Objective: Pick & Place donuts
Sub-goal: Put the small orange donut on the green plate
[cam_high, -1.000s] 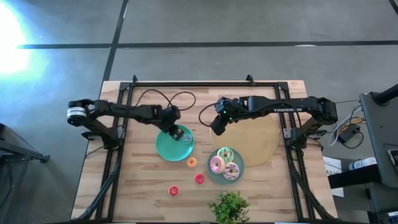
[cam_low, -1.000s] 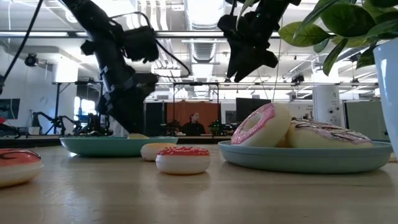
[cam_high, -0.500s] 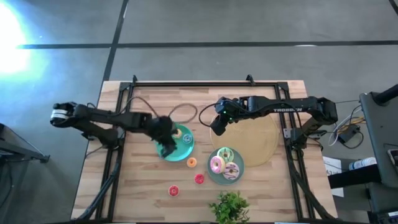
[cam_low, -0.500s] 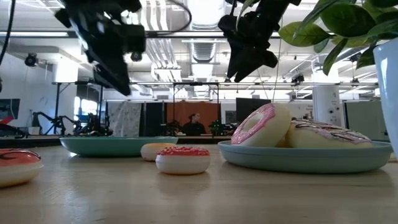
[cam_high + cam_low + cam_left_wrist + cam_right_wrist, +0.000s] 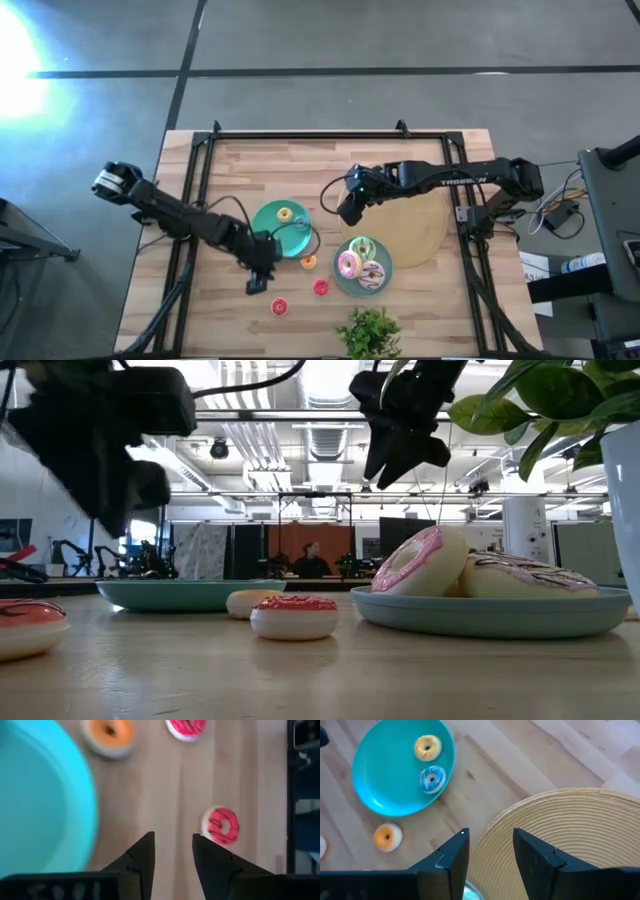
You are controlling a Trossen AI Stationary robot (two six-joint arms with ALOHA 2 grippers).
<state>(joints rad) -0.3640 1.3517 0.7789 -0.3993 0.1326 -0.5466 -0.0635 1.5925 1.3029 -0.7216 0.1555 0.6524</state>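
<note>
Pale wooden planks make up the table (image 5: 230,330), ringed by a black frame, with grey floor beyond. At centre-left of the overhead picture sits a round teal plate (image 5: 268,222) carrying a small yellow donut (image 5: 284,212) and a small blue donut (image 5: 431,778). A second ago the left gripper (image 5: 258,281) was down over that plate; now it has swung away to lower centre-left, its fingers spread and empty. That looks like a finished drop, and I'd guess the nearby red-iced donut (image 5: 279,306) is next.

Still loose on the wood are an orange ring (image 5: 308,262) and another red one (image 5: 320,287). The second teal plate (image 5: 340,282) at lower centre holds the pink (image 5: 348,264), green (image 5: 360,246) and white-purple (image 5: 372,275) iced donuts.

Over the left edge of the large tan woven mat (image 5: 420,230), the right gripper (image 5: 347,211) hangs unchanged, fingers apart, holding nothing.

From table height the left arm is a blur, and the left plate's rim hides what lies inside. A potted plant (image 5: 370,333) is cut off at the bottom edge.
</note>
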